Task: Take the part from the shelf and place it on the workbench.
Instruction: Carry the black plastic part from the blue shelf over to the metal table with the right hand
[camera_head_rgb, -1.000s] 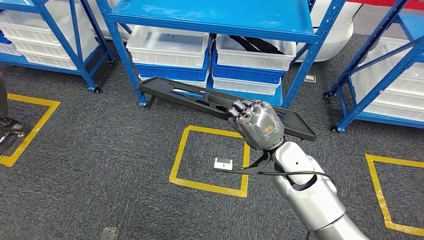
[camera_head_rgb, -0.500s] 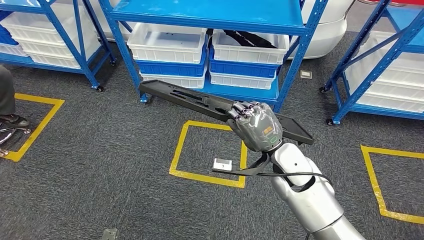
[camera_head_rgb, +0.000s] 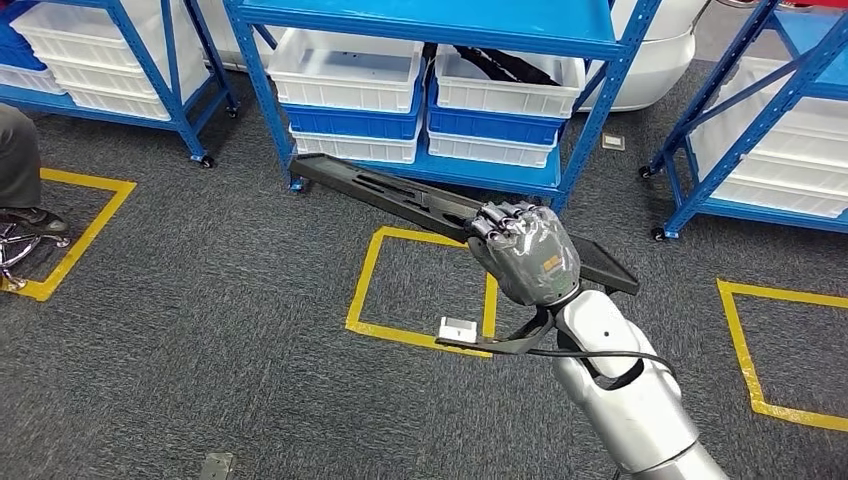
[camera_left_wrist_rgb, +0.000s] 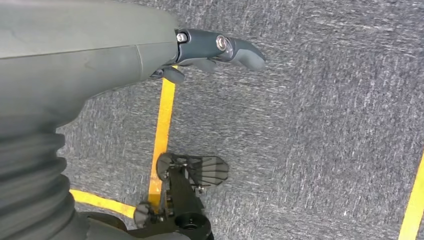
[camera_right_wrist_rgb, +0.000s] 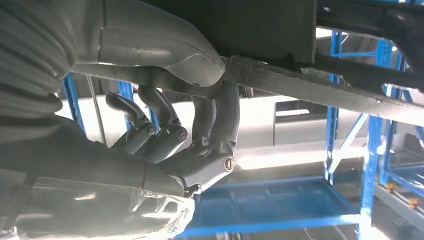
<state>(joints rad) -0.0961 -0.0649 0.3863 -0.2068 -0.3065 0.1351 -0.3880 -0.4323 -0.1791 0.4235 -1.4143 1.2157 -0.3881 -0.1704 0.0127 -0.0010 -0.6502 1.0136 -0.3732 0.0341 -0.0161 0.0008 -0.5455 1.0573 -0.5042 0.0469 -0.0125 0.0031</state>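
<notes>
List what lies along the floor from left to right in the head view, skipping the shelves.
Person's shoe → yellow tape square at the left edge → middle yellow tape square → yellow tape square at the right.

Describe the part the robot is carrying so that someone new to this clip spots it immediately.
Start at the blue metal shelf rack with white plastic bins. In front of it, above the grey carpet, the right hand grips a long flat black plastic panel. It is the one thing held off the floor.
</notes>
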